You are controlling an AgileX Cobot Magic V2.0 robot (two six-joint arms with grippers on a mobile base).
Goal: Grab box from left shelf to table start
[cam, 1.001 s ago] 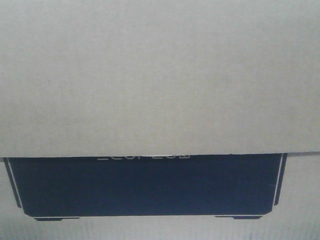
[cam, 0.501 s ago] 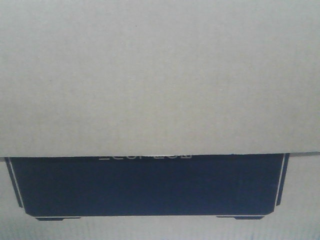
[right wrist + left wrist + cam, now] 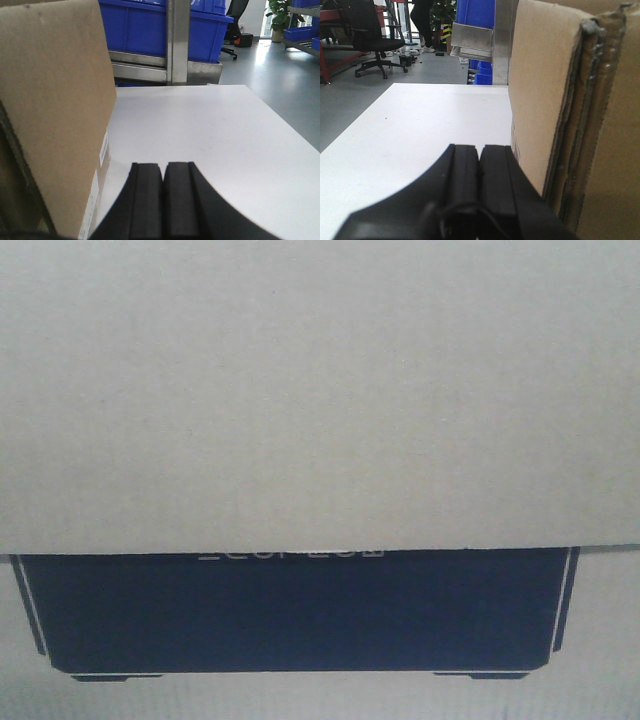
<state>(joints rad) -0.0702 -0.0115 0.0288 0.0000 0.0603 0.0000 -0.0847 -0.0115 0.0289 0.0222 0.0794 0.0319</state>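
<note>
Front-facing view: filled edge to edge by the cardboard box [image 3: 320, 390], pale corrugated face above, wide navy-blue printed rectangle [image 3: 290, 612] below with notched lower corners and faint pale lettering along its top edge, too blurred to read. No hand, bench or shelf anywhere in it.

Left wrist view: shows what the front one cannot. Left hand [image 3: 479, 167] low in the foreground, black fingers pressed together with only a thin seam between, holding nothing. Just to its right, the box [image 3: 540, 100] standing on the white bench [image 3: 410, 135], its layered corrugated edge turned toward the lens. Cannot tell whether the fingers touch the cardboard. Beyond the bench's far edge, the left shelf [image 3: 472, 42] with its silver metal rail and a blue bin [image 3: 479, 12] above. Further back, grey floor, a black office chair [image 3: 370, 35] and someone's legs [image 3: 424, 25].

Right wrist view: mirrors it from the other side. Right hand [image 3: 162, 192] also closed, fingers together, empty. Box [image 3: 55, 110] now on the left, brown side wall upright on the bench [image 3: 210, 140], a white label [image 3: 103, 148] low on the near corner. Wide bare stretch of bench to the right of the hand. Behind, a silver upright post and rails of the shelf [image 3: 177, 42] with a large blue bin [image 3: 135, 25] sitting on it, and more blue bins [image 3: 302, 32] on a rack far right.
</note>
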